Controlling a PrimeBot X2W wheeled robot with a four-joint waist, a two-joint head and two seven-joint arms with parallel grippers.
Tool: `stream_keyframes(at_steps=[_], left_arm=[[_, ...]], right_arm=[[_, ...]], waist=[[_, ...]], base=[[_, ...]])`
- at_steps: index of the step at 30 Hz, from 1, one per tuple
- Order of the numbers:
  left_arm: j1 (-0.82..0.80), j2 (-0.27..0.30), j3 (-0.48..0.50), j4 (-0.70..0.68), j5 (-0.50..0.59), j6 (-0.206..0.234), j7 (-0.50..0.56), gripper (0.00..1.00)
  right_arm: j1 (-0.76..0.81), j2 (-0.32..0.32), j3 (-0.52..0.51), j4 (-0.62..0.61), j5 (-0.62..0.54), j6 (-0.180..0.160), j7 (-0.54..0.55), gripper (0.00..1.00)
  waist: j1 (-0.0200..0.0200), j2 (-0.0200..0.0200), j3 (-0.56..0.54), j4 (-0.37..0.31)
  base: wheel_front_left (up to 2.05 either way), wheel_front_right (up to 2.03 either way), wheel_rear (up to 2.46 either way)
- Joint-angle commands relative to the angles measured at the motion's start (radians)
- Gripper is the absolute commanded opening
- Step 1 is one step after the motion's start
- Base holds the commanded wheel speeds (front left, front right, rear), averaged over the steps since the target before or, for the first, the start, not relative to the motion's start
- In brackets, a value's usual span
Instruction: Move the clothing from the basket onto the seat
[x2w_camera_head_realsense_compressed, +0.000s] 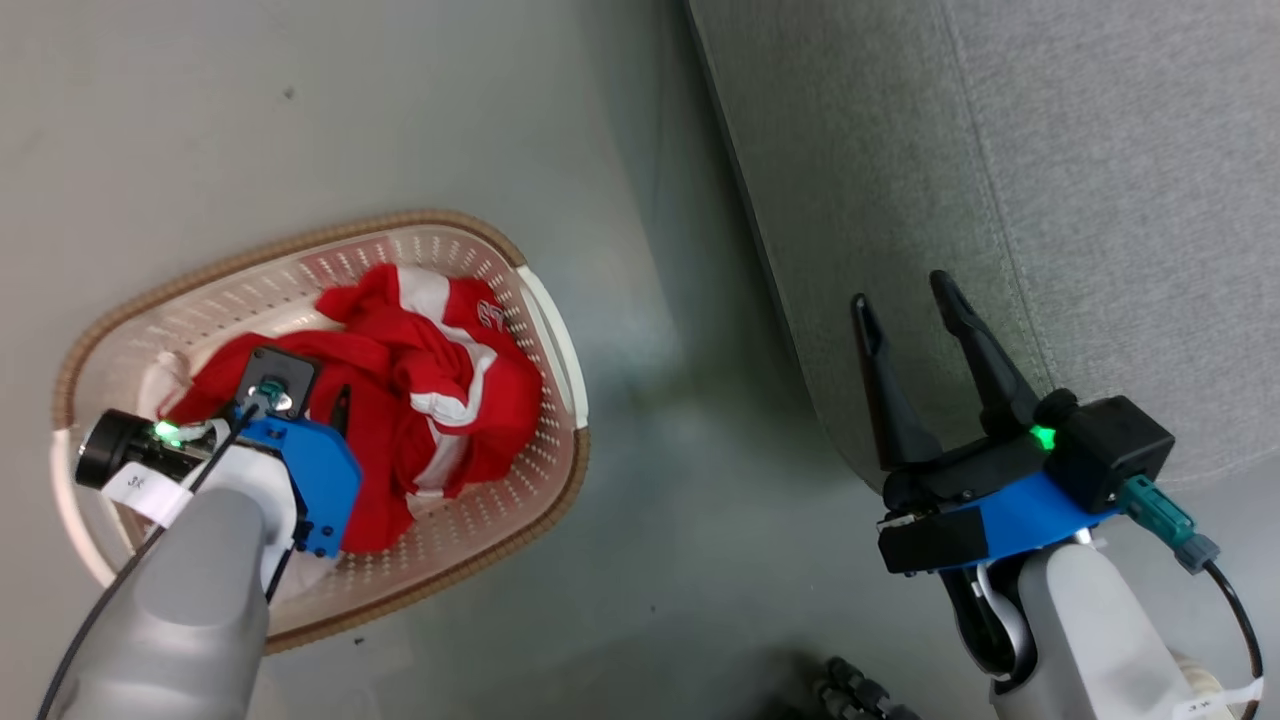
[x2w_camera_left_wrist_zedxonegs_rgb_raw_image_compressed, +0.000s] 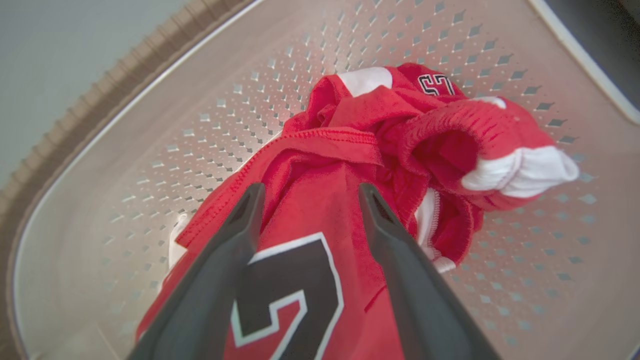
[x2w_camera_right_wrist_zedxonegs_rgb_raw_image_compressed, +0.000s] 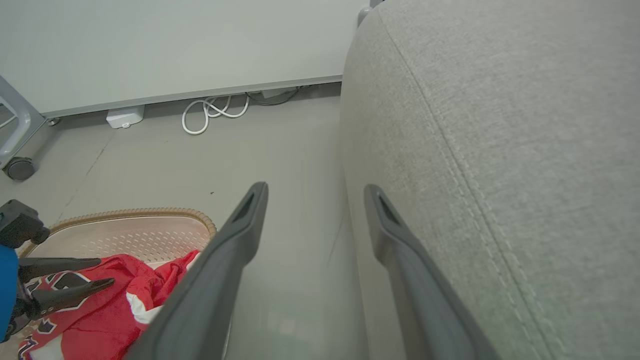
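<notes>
Clothing (x2w_camera_left_wrist_zedxonegs_rgb_raw_image_compressed: 430, 135) lies in the basket (x2w_camera_left_wrist_zedxonegs_rgb_raw_image_compressed: 200, 125) just beneath the left claw (x2w_camera_left_wrist_zedxonegs_rgb_raw_image_compressed: 311, 187), its fingers spread wide apart.

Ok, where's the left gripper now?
Lower left of the head view, inside the basket: the left gripper is open, fingers either side of the black numeral on the jersey.

One basket (x2w_camera_head_realsense_compressed: 470, 512), one sofa (x2w_camera_head_realsense_compressed: 1000, 200), two garments (x2w_camera_head_realsense_compressed: 440, 400)

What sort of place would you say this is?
Likely a living-room mock-up in a lab: a grey sofa, a laundry basket of red clothing on a smooth floor, and cables along the wall.
</notes>
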Motion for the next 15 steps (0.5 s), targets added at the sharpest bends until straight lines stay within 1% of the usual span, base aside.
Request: stream_keyframes(at_steps=[1, 6, 12, 13, 14, 15], left_arm=[[-0.027, 0.017, -0.007, 0.010, 0.010, -0.007, 0.005, 1.00], [-0.090, 0.029, -0.025, 0.061, 0.024, 0.004, 0.061, 1.00], [-0.138, 0.042, -0.060, 0.123, 0.056, 0.043, 0.154, 1.00], [-0.144, 0.042, -0.065, 0.129, 0.059, 0.045, 0.164, 0.55], [-0.149, 0.043, -0.070, 0.133, 0.061, 0.049, 0.168, 0.34], [-0.154, 0.043, -0.075, 0.136, 0.065, 0.048, 0.167, 0.00]], right_arm=[[-0.027, 0.001, 0.011, 0.003, 0.014, 0.001, -0.009, 1.00], [-0.051, 0.001, 0.045, 0.005, 0.045, 0.001, -0.015, 1.00], [-0.065, 0.000, 0.060, -0.004, 0.073, 0.001, -0.017, 1.00], [-0.067, 0.000, 0.062, -0.005, 0.076, 0.001, -0.017, 1.00], [-0.069, 0.000, 0.063, -0.006, 0.078, 0.001, -0.017, 1.00], [-0.071, 0.000, 0.065, -0.007, 0.082, 0.001, -0.017, 1.00]], waist=[[-0.0003, 0.0001, 0.086, -0.038], [-0.0003, 0.0001, 0.140, -0.043], [-0.0003, 0.0001, 0.162, -0.051], [-0.0003, 0.0001, 0.163, -0.053], [-0.0003, 0.0001, 0.164, -0.054], [-0.0003, 0.0001, 0.164, -0.055]], base=[[0.00, 0.00, 0.00], [0.00, 0.00, 0.00], [0.00, 0.00, 0.00], [0.00, 0.00, 0.00], [0.00, 0.00, 0.00], [0.00, 0.00, 0.00]])
